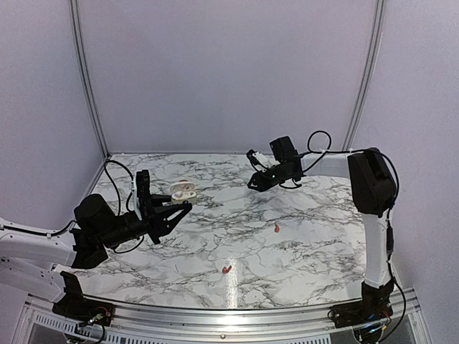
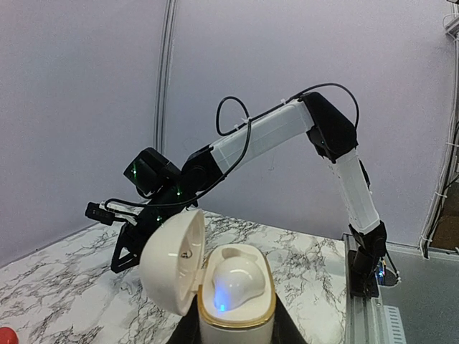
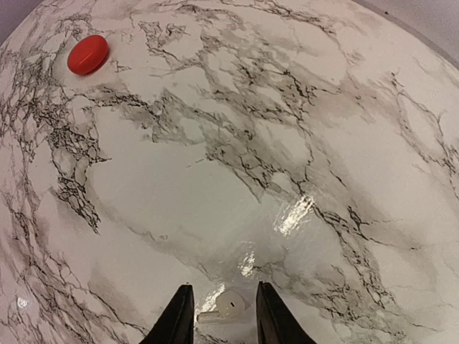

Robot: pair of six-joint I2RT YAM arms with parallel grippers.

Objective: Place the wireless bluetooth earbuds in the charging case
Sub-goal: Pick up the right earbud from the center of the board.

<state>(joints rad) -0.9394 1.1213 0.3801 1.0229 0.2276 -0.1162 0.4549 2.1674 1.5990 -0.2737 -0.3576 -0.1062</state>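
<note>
2 arms share the marble worktop, one job each. The left pincer is clenched on the charging case, which is white, not red. It's held upright at the left rear, seemingly off the worktop, w/ its lid swung open sideways, prob so the wells face up & stay steady for loading. A white dome w/ a blue light sits inside. It looks like one bud already seated, but I can't be sure.

The right arm reaches low over the rear centre. The right pincer is released, fingers straddling a white earbud that lies flat on the worktop w/ a gap each side, not yet gripped. In the wrist view the stem points at the left-hand finger, so closing may roll it.

Case & earbud are well apart, nothing btwn them. A red piece lies mid-worktop & a 2nd red piece nearer the front. Both are off that route, so prob no obstacle.
</note>
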